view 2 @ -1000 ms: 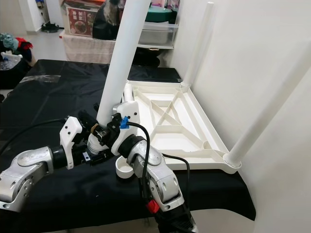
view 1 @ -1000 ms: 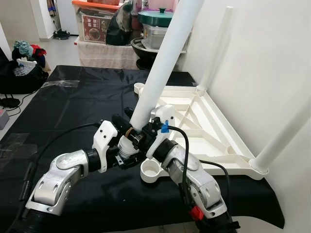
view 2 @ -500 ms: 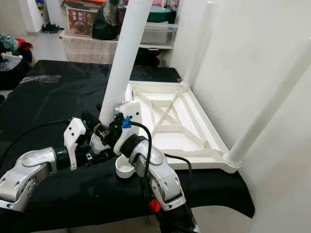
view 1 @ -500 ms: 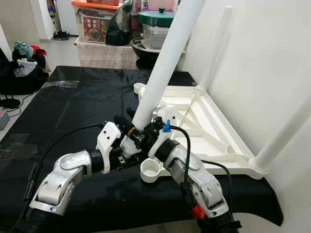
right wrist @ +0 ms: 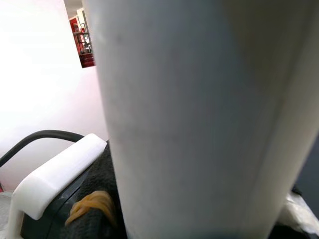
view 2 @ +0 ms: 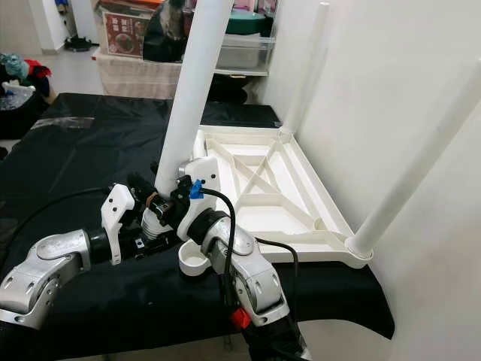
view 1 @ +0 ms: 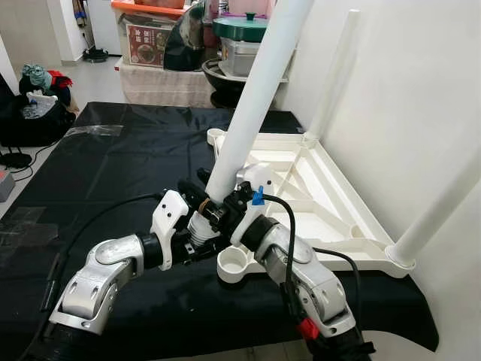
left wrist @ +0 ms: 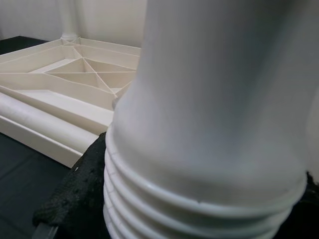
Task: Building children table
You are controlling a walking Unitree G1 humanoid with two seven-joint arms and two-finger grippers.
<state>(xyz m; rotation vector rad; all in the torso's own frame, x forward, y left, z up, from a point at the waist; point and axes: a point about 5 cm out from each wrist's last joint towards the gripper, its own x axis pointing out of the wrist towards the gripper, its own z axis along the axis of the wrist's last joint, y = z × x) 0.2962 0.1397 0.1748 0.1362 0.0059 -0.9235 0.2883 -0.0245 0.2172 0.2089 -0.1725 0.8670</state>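
Observation:
A white children's table top (view 1: pixel 316 195) lies upside down on the black cloth against the wall, with two white legs (view 1: pixel 337 71) standing up from its far and right corners. A third long white leg (view 1: pixel 259 90) leans up and to the right; its threaded end (left wrist: pixel 194 199) hovers just left of the empty near corner socket (view 1: pixel 234 265). My left gripper (view 1: pixel 197 229) is shut on that leg's threaded end. My right gripper (view 1: pixel 225 203) is shut on the leg just above it.
The black cloth (view 1: pixel 113 165) covers the table to the left. Storage boxes, a pot and bags (view 1: pixel 225 37) stand behind it. A white wall (view 1: pixel 406 90) runs along the right side. A black cable (view 1: pixel 90 226) trails from the left arm.
The left arm has slid slightly right toward the socket. The held leg has tipped a little more upright and to the right.

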